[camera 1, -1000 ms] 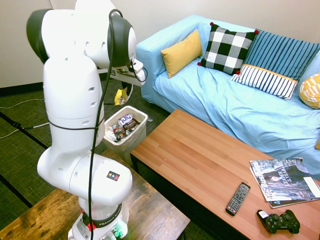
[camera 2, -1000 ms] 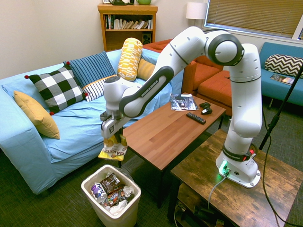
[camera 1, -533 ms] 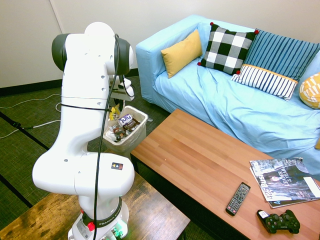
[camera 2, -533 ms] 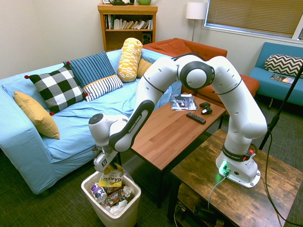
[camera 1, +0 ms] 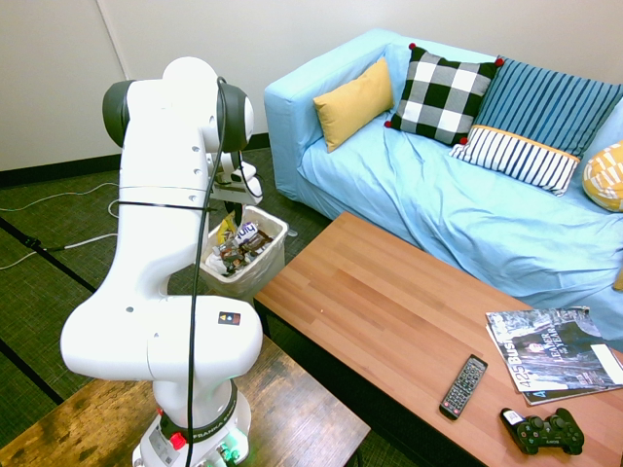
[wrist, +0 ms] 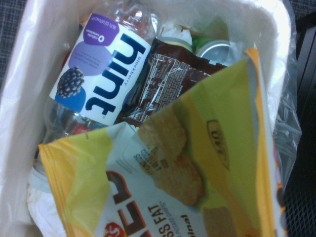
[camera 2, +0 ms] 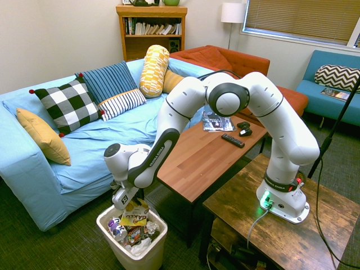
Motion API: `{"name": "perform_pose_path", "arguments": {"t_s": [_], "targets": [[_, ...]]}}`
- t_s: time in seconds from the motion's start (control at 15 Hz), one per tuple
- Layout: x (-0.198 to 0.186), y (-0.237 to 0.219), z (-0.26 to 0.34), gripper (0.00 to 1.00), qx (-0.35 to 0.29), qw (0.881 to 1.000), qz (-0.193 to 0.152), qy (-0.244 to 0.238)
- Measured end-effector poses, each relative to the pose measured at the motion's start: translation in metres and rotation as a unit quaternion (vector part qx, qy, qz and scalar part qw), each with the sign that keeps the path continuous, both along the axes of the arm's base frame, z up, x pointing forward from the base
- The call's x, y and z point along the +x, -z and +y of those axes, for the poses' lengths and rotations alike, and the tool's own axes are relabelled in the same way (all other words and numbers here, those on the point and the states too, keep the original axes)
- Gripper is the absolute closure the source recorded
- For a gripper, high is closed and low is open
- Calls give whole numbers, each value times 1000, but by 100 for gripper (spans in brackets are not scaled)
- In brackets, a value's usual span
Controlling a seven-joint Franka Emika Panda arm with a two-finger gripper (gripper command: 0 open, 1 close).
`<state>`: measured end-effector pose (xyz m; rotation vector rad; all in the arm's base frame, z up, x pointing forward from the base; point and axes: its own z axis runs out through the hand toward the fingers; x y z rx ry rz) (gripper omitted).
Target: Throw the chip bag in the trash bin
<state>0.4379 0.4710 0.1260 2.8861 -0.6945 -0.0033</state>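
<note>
I've got the blue sofa [camera 2: 67,163] filling the back of the room, with its checked pillow [camera 2: 66,105], mustard pillow [camera 2: 42,135] and striped cushions along the backrest. In front of it runs the long wooden desk [camera 1: 409,321], and at its far end I can see a magazine [camera 1: 550,352], a remote [camera 1: 463,385] and a black game controller [camera 1: 542,433] lying close together. The arm is bent right over, wrist low, pointing straight down at the trash bin [camera 2: 130,254], which stands on the green carpet at the corner of the desk, just beside the sofa. The bin has a clear liner and it's full of litter: in the wrist view I make out a water bottle [wrist: 103,74] with a purple label and a dark wrapper [wrist: 168,79] underneath. The claw [camera 2: 125,201] is clenched on the top edge of the chip bag [camera 2: 135,213], and the yellow bag hangs from it with its lower end down at the rim of the bin, over the litter; I can't tell whether it touches the pile. From the first exterior view the arm's body hides most of the claw, with only a scrap of yellow showing by the bin.
</note>
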Motion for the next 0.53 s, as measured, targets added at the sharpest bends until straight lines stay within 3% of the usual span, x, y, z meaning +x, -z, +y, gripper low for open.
{"name": "perform_pose_path", "arguments": {"t_s": [0.53], "targets": [[2, -9, -2, 0, 4, 1000, -3, 6]]}}
